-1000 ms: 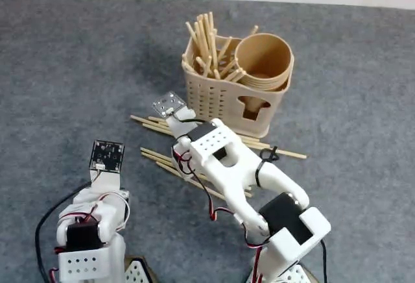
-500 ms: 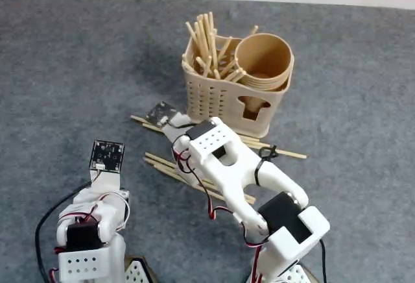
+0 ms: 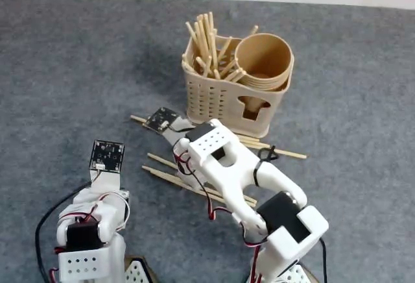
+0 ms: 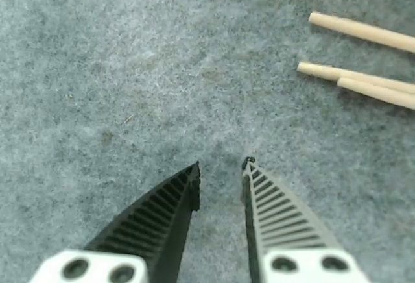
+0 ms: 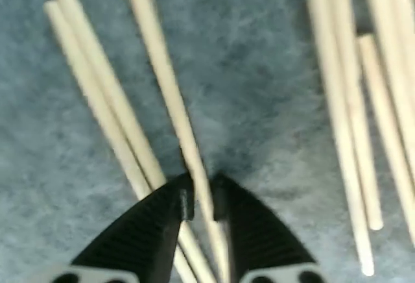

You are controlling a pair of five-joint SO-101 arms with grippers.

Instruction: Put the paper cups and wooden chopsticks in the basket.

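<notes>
A beige slotted basket (image 3: 227, 101) holds stacked paper cups (image 3: 262, 59) and a bundle of wooden chopsticks (image 3: 207, 39). More chopsticks lie loose on the grey carpet in front of it (image 3: 170, 175). My right gripper (image 5: 201, 195) is down on this loose group, shut on a single chopstick (image 5: 162, 82) that runs between its fingertips. In the high view the right arm (image 3: 227, 159) stretches over the loose sticks. My left gripper (image 4: 221, 166) is open just above bare carpet, with three chopstick ends (image 4: 353, 75) a short way ahead of it.
Other loose chopsticks lie against the basket's front (image 3: 146, 122) and stick out past the right arm (image 3: 288, 154). The left arm (image 3: 91, 231) sits folded at the near left. Grey carpet (image 3: 78, 69) covers the table.
The right arm's wrist has turned left, toward the loose chopsticks. The nearer group of chopsticks has shifted toward the arms. The left arm has not moved.
</notes>
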